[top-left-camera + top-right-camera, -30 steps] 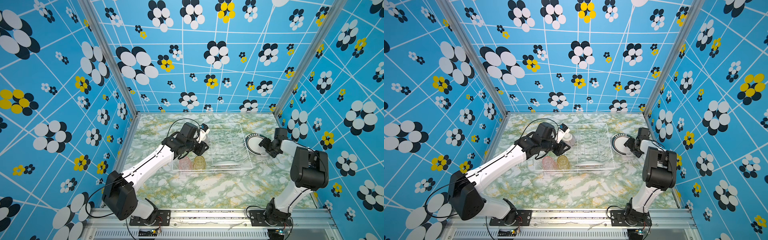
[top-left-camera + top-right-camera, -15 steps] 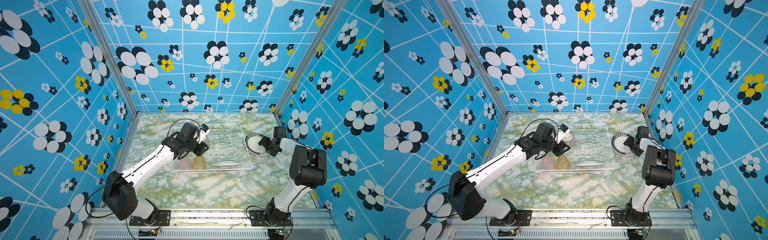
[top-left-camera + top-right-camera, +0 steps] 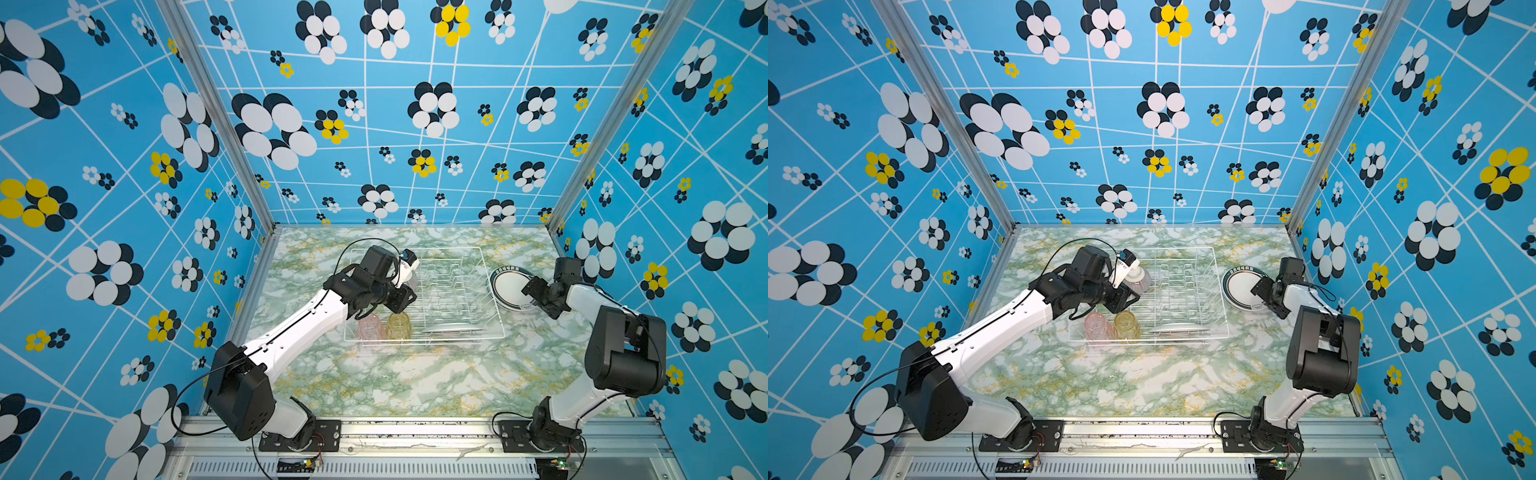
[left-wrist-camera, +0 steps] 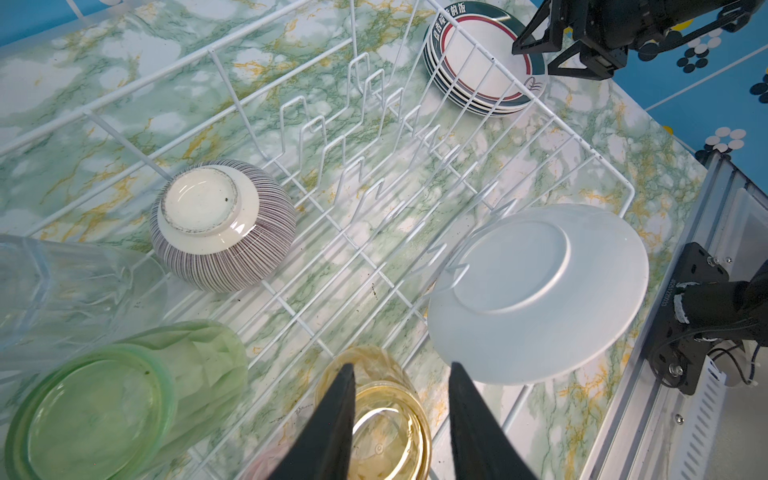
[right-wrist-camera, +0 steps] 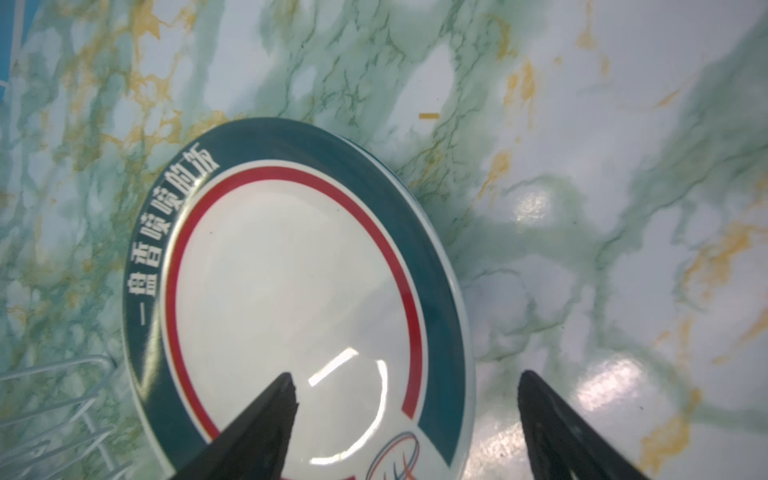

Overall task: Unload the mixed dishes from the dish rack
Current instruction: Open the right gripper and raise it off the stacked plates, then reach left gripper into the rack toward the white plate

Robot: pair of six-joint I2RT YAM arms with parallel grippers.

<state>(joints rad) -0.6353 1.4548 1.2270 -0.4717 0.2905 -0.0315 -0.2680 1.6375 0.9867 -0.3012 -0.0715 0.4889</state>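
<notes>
The white wire dish rack (image 3: 490, 266) (image 4: 582, 145) holds an upturned striped bowl (image 3: 1138, 280) (image 4: 224, 224), a white plate (image 3: 453, 329) (image 4: 540, 291) leaning bottom-up, and pink (image 3: 370, 328), amber (image 3: 399, 326) (image 4: 386, 415), green (image 4: 124, 395) and clear (image 4: 62, 282) tumblers. My left gripper (image 3: 399, 303) (image 4: 401, 372) hovers open just above the amber tumbler, gripping nothing. Right of the rack, a stack of green-rimmed plates (image 3: 509, 286) (image 5: 291, 291) lies on the table. My right gripper (image 3: 530, 291) (image 5: 405, 378) stands open over the stack's edge, one finger above the top plate, the other above the table.
The marble table (image 3: 415, 374) is boxed in by blue flowered walls on three sides. An aluminium rail (image 3: 415, 428) with both arm bases runs along the front. The plate stack sits close to the right wall (image 3: 582, 266).
The right gripper's jaws have spread wider above the plate stack and its arm has shifted a little. The left arm has barely moved.
</notes>
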